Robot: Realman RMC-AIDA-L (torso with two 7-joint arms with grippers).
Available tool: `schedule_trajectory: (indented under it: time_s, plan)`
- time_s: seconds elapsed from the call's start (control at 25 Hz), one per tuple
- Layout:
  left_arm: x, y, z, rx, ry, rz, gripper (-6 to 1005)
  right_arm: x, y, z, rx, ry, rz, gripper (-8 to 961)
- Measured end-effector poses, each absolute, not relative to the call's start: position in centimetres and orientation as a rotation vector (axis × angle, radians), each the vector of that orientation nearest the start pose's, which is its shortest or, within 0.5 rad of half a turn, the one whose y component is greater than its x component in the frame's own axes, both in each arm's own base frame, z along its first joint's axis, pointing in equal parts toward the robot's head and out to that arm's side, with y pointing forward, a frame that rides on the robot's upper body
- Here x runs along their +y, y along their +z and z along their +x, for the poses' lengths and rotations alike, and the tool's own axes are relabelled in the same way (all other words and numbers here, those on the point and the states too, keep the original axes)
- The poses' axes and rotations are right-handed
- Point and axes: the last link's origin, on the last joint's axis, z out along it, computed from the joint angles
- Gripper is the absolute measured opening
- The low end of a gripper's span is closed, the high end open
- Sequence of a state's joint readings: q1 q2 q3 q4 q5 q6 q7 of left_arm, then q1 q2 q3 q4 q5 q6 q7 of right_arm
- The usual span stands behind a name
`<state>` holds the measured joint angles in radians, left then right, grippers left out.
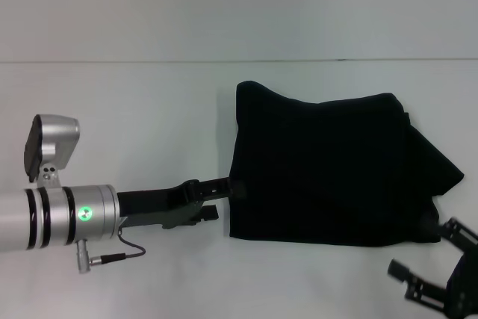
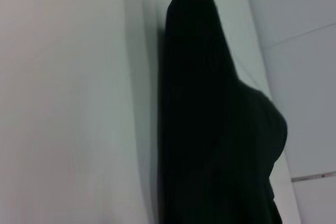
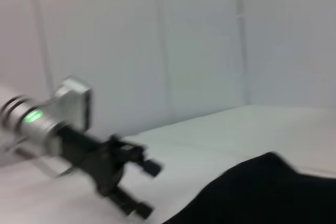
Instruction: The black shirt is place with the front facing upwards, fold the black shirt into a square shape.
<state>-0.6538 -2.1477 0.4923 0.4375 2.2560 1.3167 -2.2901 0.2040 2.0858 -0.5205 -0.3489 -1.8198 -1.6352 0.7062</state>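
The right gripper (image 1: 433,278) sits lower right, fingers spread wide. The left gripper (image 1: 228,196) touches the black shirt's (image 1: 321,169) left edge; fingers open. Shirt lies centre-right on the surface (image 1: 149,110): soft, limp, best pinched at its edges

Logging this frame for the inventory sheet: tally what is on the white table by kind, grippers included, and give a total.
Black shirt, folded into a rough rectangle: 1
Grippers: 2, the left gripper at the shirt's left edge, the right gripper by its near right corner
Total: 3
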Motion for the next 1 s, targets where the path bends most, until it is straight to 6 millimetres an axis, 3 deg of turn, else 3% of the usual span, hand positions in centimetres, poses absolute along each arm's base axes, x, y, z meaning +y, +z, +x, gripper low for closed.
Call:
schedule_trajectory:
  time_s: [0.36,1.0]
  plan:
    - [34.7,-6.9,-25.7,-2.126,-0.669,-2.129,948,20.5,-2.8,34.2,0.438,0.822,-2.410,927]
    - [35.3,-8.8,-25.1,-2.146,-0.597,-2.087,949,20.8,-2.8,34.1,0.424,0.822,-2.418,927]
